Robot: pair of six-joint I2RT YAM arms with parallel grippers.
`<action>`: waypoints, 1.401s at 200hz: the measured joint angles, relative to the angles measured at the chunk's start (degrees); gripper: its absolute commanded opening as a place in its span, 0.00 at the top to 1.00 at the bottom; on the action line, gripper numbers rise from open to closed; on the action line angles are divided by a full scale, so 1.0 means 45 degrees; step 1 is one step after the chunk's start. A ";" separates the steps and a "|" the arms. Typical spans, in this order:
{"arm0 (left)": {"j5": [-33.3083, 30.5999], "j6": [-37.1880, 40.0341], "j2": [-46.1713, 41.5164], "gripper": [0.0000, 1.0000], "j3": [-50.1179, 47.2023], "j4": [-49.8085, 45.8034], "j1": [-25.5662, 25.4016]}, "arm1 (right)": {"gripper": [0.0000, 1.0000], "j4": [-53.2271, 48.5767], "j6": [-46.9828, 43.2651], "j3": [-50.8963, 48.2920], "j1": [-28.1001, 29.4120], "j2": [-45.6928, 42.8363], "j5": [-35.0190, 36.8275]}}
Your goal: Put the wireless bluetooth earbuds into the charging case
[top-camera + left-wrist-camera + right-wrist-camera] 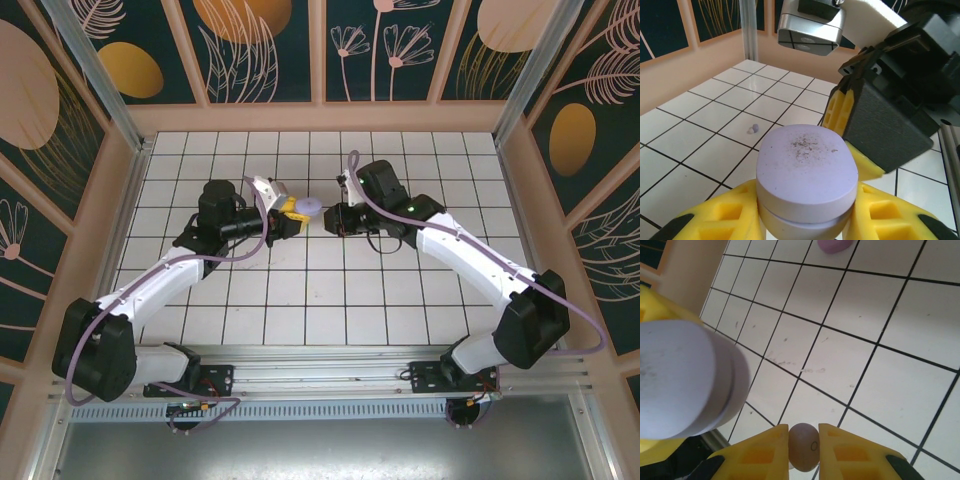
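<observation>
My left gripper (pixel 292 216) is shut on the lilac oval charging case (pixel 807 172), whose lid is closed and dusty on top. The case (pixel 311 207) hangs above the tiles mid-table. My right gripper (pixel 804 440) is shut on one small rounded earbud (pixel 804 447) and sits just to the right of the case (pixel 685 380), close to it. One yellow finger (pixel 839 107) of the right gripper shows behind the case in the left wrist view. Another tiny lilac earbud (pixel 754 129) lies on a tile beyond the case.
A purple oval pebble-like object (pixel 832 245) lies on the tiles farther off in the right wrist view. White tiled floor (pixel 300 300) stretches around both arms, bounded by peach side walls (pixel 135 150) and a metal rail at the near edge.
</observation>
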 measured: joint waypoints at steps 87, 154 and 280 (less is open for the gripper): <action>-0.0039 0.0000 0.0223 1.00 0.0000 -0.0010 0.0000 | 0.84 0.0102 0.0291 0.0578 0.0384 -0.0092 -0.0146; 0.0024 -0.0092 0.0277 1.00 -0.0005 0.0087 0.0068 | 0.84 0.0223 0.0282 0.2239 0.0379 0.0631 -0.0335; 0.0058 -0.0092 0.0291 1.00 -0.0248 0.0112 0.0068 | 0.84 -0.0481 -0.0160 0.2875 0.0695 0.1297 0.0267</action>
